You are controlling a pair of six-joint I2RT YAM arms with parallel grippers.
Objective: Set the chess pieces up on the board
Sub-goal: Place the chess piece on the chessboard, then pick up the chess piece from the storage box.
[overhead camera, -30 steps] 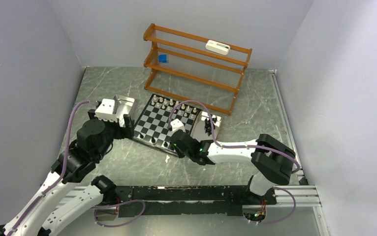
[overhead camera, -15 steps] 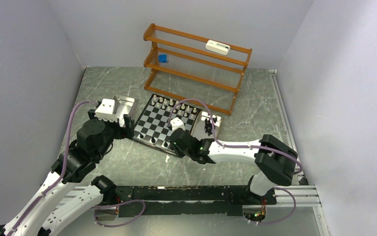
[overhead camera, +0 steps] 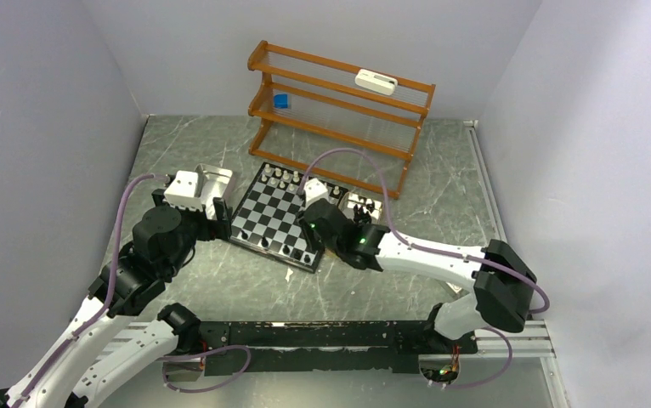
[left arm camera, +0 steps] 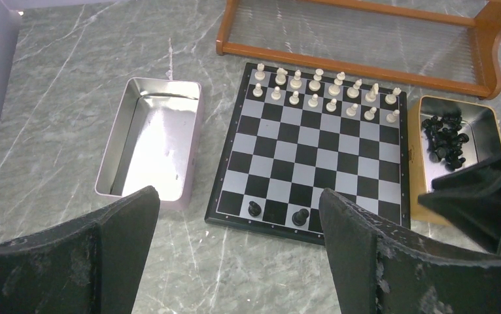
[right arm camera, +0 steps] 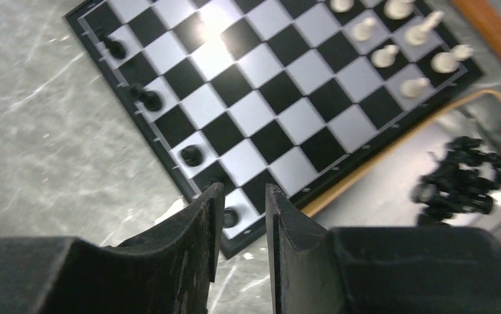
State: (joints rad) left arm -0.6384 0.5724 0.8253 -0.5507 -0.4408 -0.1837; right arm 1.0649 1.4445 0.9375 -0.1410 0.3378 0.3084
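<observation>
The board (overhead camera: pixel 281 214) lies mid-table; it also shows in the left wrist view (left arm camera: pixel 313 147) and the right wrist view (right arm camera: pixel 254 98). White chess pieces (left arm camera: pixel 326 88) fill its two far rows. Several black pieces (right arm camera: pixel 191 155) stand along its near row, one (right arm camera: pixel 229 217) on the corner square under my right gripper (right arm camera: pixel 243 196). That gripper (overhead camera: pixel 312 228) hovers above the board's near right corner, jaws a narrow gap apart and empty. My left gripper (left arm camera: pixel 238 216) (overhead camera: pixel 220 212) is wide open and empty, left of the board. More black pieces (right arm camera: pixel 460 180) lie in a tan box (left arm camera: pixel 418 157).
An empty shiny metal tray (left arm camera: pixel 114 154) sits left of the board. A wooden three-tier rack (overhead camera: pixel 339 110) stands behind it, with a white device and a blue thing on its shelves. The tan box (overhead camera: pixel 376 219) is right of the board.
My right gripper has risen and moved back from the board's near right corner toward the far right, leaving a black piece on the corner square. The left arm has not moved.
</observation>
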